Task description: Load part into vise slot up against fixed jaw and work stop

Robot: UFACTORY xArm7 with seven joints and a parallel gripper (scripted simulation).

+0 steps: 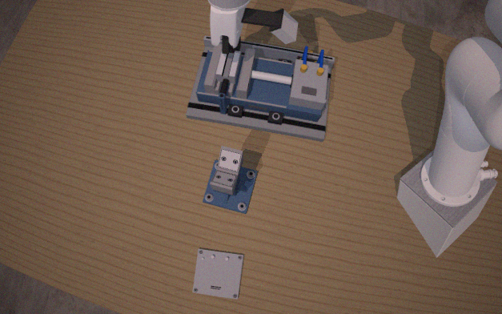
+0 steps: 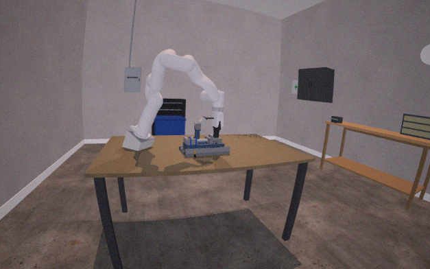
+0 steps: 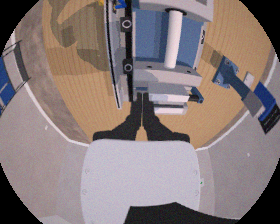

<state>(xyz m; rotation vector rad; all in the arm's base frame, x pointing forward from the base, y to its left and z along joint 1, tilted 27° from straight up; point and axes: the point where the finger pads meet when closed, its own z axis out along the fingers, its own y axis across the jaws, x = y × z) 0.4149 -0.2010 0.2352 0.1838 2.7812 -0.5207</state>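
The part [image 1: 228, 66], a light grey block with a dark slot facing up, lies between the jaws of the blue vise [image 1: 260, 92]. The fixed jaw [image 1: 211, 75] is on its left and the moving jaw [image 1: 245, 74] on its right. The work stop [image 1: 223, 96] stands at the near end. My gripper [image 1: 226, 45] is shut and empty, with its tips down at the part's far end; I cannot tell whether they touch it. In the wrist view the closed fingers [image 3: 143, 115] point at the part [image 3: 169, 96]. The gripper also shows in the side view [image 2: 216, 132].
The grey infeed plate [image 1: 218, 273] lies bare near the table's front edge. The V-block [image 1: 228, 176] stands on its blue base between the plate and the vise. The air cylinder [image 1: 310, 86] with blue hoses sits at the vise's right. The arm's base [image 1: 446, 200] is at the right.
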